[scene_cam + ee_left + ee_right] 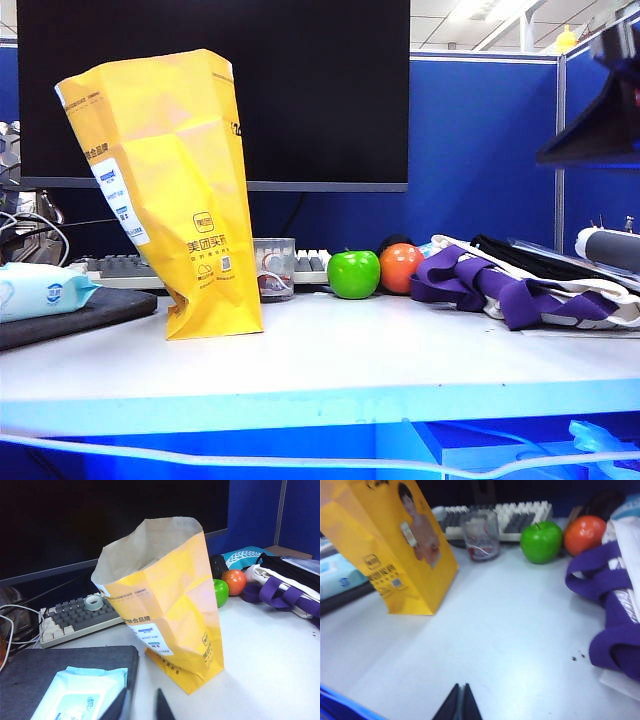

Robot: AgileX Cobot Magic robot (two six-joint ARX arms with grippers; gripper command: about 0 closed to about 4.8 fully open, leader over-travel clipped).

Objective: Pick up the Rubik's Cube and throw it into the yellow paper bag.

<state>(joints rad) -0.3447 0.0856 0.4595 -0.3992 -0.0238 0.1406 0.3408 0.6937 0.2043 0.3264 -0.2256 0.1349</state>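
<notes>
Although we see one bag [165, 190] standing open-mouthed on the desk [330, 350], no cube shows in any view; whether it lies inside, we cannot tell. We judge a cube rigid, light, best pinched across opposite faces; the paper bag is flimsy and tips easily. Left end effector [140, 706] hovers near the bag, fingers slightly apart, empty; right end effector [460, 703] closed, empty. One apple [353, 274], one orange [401, 267].

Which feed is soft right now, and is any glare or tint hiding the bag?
Right wrist view is motion-blurred: bag print and apple edges smear. Left wrist view is sharp, with the bag's open mouth clear. Exterior view is crisp but blue-tinted along the table edge; no glare on the bag.
</notes>
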